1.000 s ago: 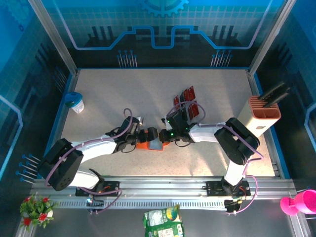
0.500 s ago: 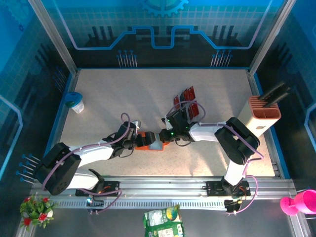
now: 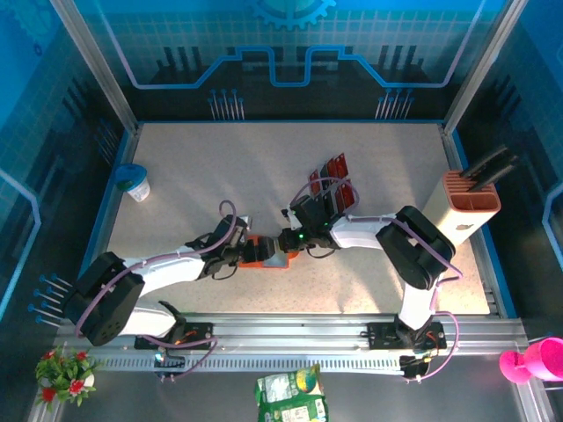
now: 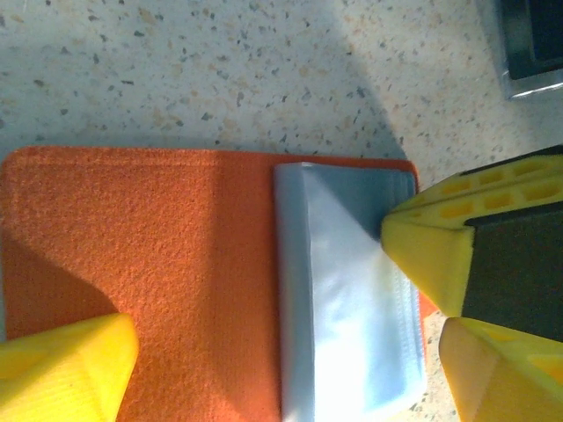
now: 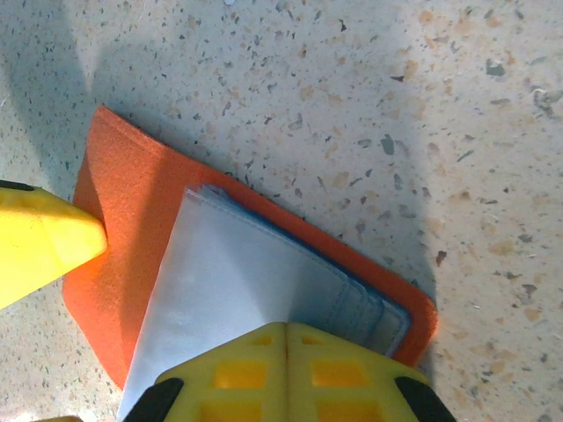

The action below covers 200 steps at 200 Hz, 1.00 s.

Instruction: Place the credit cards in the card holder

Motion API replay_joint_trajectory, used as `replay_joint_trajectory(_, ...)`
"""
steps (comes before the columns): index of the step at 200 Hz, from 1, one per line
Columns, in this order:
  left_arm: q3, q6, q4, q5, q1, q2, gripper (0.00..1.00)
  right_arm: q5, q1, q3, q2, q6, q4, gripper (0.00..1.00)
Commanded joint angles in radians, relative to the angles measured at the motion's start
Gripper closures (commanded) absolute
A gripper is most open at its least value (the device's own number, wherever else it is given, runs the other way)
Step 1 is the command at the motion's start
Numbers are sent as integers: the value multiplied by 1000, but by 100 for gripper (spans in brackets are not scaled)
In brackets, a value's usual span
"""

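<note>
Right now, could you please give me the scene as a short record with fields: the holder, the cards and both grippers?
card holder: lying open on the table, grey-blue sleeves showing
credit cards: red and black, on the table farther back, apart from the holder
left gripper: jaws open, spanning the holder's orange flap
right gripper: jaws shut, apparently pinching a grey-blue sleeve

Card holder (image 4: 158, 264): orange felt-like cloth, fuzzy, matt. Its inner sleeves (image 4: 343, 334): thin grey-blue plastic, smooth w/ slight sheen. Table (image 5: 396, 105): speckled stone-look top, matt. Fingers (image 5: 237, 374) of right gripper (image 5: 288, 334): smooth yellow plastic. Near-edge rails (image 3: 290, 332): bare metal, ribbed.
</note>
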Motion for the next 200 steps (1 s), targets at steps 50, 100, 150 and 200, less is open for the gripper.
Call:
replay_joint_trajectory(50,37,69,-162,-78,-24,53,15,-4,10,6,32,11,-45,100)
replay_joint_trajectory(100,50,92,-186,-111,-37,63,17,-19,26,30,56,26,-33,100)
replay_joint_trajectory(150,53,111,-190,-124,-42,80,27,-23,26,22,53,35,-21,100)
replay_joint_trajectory(200,50,114,-170,-112,-44,106,38,-37,11,-5,6,54,3,100)
